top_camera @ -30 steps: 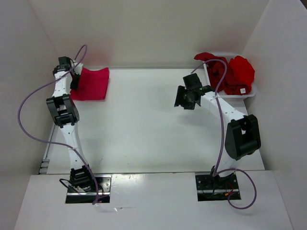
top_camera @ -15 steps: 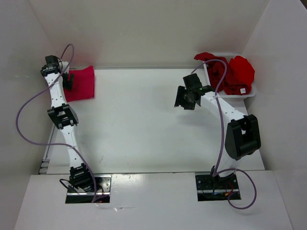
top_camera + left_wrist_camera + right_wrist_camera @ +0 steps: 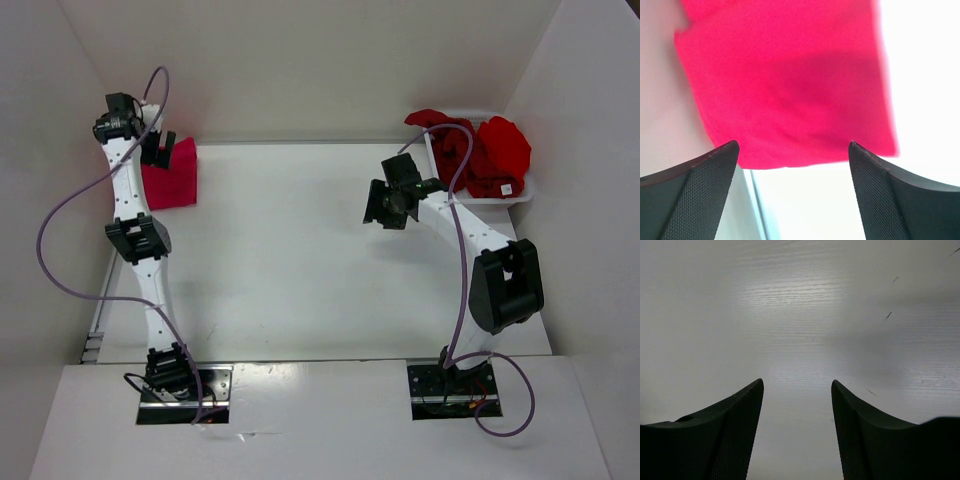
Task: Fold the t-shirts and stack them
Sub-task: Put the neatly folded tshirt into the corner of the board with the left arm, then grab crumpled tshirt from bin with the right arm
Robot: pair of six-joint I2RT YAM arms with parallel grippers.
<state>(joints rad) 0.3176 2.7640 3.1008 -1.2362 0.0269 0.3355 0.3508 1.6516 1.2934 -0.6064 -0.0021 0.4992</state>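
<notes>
A folded pinkish-crimson t-shirt [image 3: 172, 176] lies flat at the table's far left corner; it fills the upper part of the left wrist view [image 3: 790, 85]. My left gripper [image 3: 160, 148] hangs just above its far edge, open, nothing between the fingers [image 3: 794, 150]. Two more t-shirts, a dark maroon one with a small white tag [image 3: 506, 187] and a bright red one, are bunched in the white basket [image 3: 527, 190] at the far right. My right gripper [image 3: 385, 207] hovers open over bare table left of the basket [image 3: 797, 385].
White walls enclose the table on the left, back and right. The folded shirt sits against the left wall, by the table's left edge strip [image 3: 757, 200]. Purple cables loop off both arms [image 3: 60, 215].
The left gripper slid the folded shirt left into the corner, opened and let go, then drew back over its far edge. The right arm has not moved.
</notes>
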